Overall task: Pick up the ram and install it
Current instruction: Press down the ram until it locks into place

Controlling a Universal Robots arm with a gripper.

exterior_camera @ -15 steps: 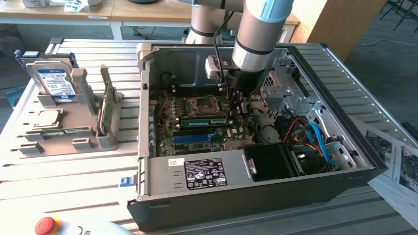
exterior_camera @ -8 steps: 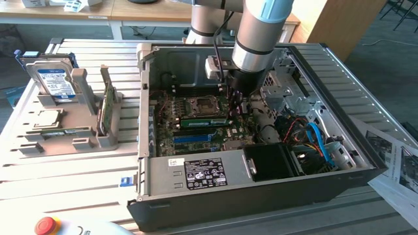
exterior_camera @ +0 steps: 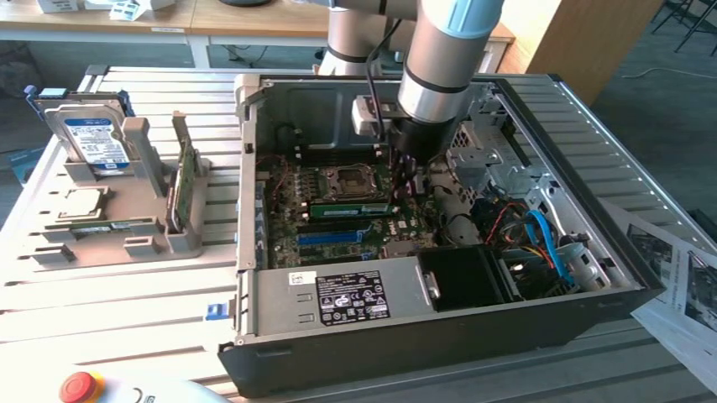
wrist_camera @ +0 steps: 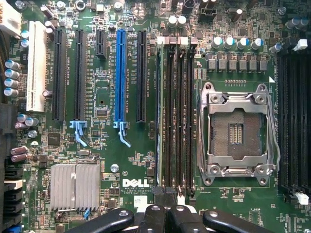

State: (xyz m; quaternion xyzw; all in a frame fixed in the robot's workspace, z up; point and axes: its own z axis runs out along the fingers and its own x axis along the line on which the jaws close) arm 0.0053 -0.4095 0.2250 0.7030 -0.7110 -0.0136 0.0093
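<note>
The robot arm [exterior_camera: 442,59] hides part of the motherboard [exterior_camera: 336,222], its top cut off.

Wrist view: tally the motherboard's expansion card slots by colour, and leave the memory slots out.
Long white plastic card slot: 1
Long blue plastic card slot: 1
Black plastic card slots: 4, one of them short
Total: 6
</note>
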